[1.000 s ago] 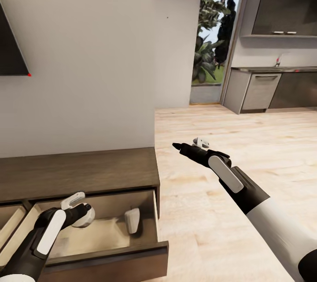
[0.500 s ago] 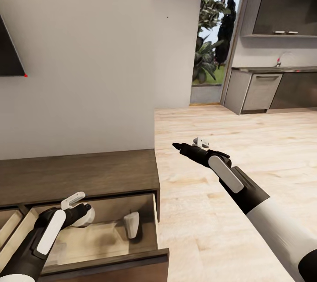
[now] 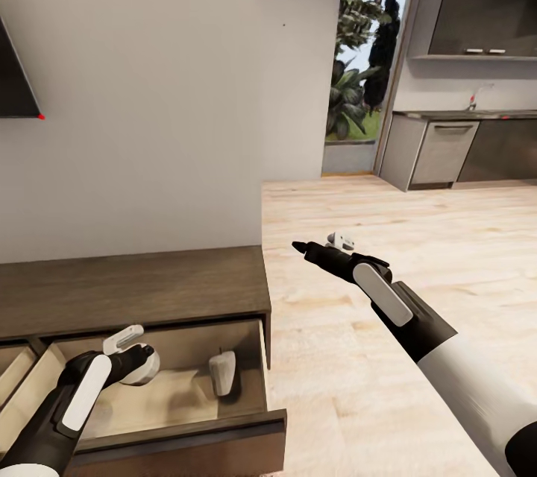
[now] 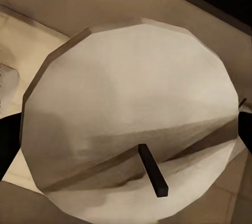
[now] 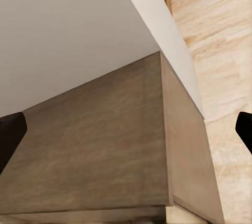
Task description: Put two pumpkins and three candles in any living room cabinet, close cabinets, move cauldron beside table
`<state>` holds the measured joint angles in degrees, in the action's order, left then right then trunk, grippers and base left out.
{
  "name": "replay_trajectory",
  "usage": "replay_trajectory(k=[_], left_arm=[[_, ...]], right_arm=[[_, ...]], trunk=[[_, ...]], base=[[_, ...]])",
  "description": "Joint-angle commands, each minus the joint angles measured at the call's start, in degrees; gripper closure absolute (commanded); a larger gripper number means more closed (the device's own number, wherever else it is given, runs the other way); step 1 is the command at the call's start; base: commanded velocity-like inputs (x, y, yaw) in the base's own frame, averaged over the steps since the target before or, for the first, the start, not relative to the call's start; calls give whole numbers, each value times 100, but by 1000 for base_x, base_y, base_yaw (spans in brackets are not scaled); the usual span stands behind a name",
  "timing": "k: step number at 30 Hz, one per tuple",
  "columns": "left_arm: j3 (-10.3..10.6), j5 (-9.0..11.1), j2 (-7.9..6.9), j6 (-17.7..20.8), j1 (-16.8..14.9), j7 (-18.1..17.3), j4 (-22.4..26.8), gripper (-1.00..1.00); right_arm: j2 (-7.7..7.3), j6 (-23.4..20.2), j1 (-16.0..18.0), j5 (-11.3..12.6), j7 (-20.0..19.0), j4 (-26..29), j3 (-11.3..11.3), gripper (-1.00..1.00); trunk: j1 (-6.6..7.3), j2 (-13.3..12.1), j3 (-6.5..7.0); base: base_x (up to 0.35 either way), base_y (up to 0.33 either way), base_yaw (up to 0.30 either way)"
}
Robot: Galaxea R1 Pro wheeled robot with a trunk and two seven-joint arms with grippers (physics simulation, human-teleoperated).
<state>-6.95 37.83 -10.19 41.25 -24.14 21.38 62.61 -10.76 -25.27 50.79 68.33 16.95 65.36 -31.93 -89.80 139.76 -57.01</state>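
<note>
Pale wood flooring [image 3: 388, 358] runs beside the cabinet [image 3: 134, 291], whose drawer [image 3: 186, 402] stands pulled out; one candle [image 3: 222, 371] stands inside it; the left gripper [image 3: 138, 358] hangs over the drawer, clenched on a second candle [image 4: 131, 119], wick toward its wrist camera; light, rigid and smooth, it seems best pinched across its round sides; the right gripper [image 3: 322, 242] hovers spread and empty over the floor.
</note>
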Motion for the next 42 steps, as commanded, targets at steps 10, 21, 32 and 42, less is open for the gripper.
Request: replay_trajectory(k=[10,21,32,42], left_arm=[[1,42,-6,13,-3,112,14,100],[8,56,-1,9,-3,113,67,100],[18,41,-14,15,-3,120,76,100],[18,38,-18,15,-3,120,76,100]], right_arm=[[-5,5,6,57,54,8,-16,-100],[-5,8,6,57,54,10,-15,-100],[-5,13,5,57,54,10,-15,-100],[-5,13,8,57,54,11,-15,-100]], trunk=[[-191,350,-192],[-212,361,-369],[-212,361,-369],[-215,362,-391]], base=[[0,0,0],[0,0,0],[174,0,0],[48,0,0]])
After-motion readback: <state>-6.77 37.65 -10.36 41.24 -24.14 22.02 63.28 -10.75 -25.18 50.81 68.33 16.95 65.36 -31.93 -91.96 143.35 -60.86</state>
